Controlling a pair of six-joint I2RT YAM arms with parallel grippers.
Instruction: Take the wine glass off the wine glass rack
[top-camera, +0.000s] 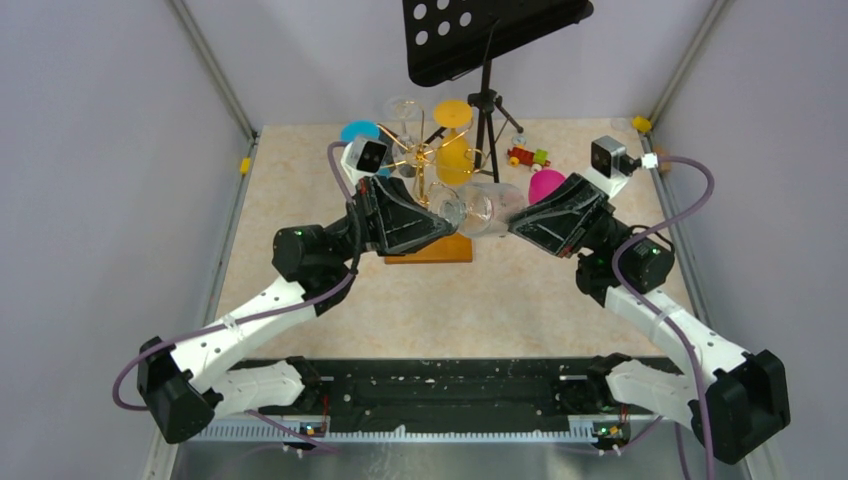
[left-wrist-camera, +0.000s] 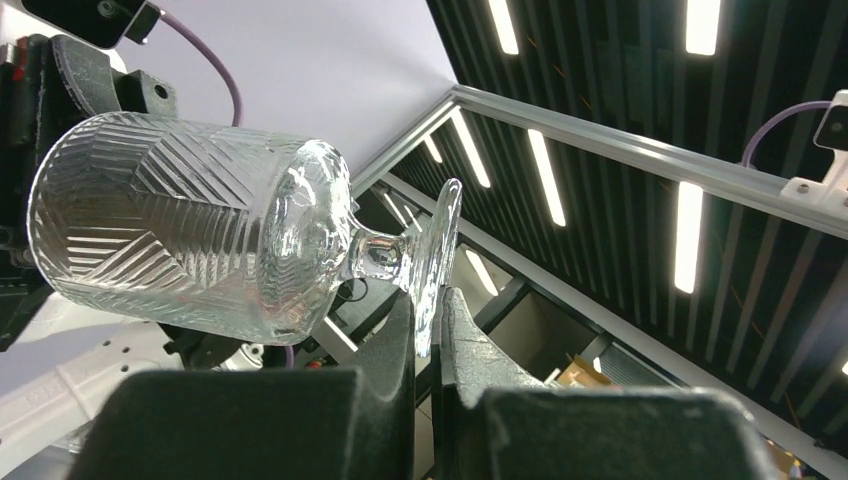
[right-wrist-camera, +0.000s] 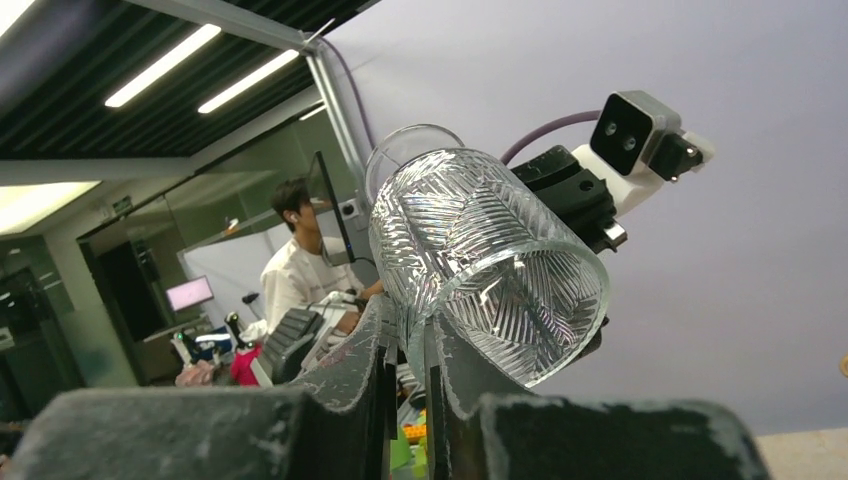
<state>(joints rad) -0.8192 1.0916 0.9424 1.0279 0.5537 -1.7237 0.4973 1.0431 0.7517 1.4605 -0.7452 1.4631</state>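
wine glass (left-wrist-camera: 200, 235) sideways, left tool (left-wrist-camera: 428, 315) pinching foot, right tool (right-wrist-camera: 408, 335) pinching rim

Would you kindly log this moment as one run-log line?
wine glass: horizontal, mid-air, near rack | left gripper: shut on its foot | right gripper: shut on its rim

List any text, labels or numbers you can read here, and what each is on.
None readable in any view.
Small wall sign in the room behind, right wrist view: too small to read.
Monitor screen there: blurred.
The wine glass: cut pattern only, no lettering.
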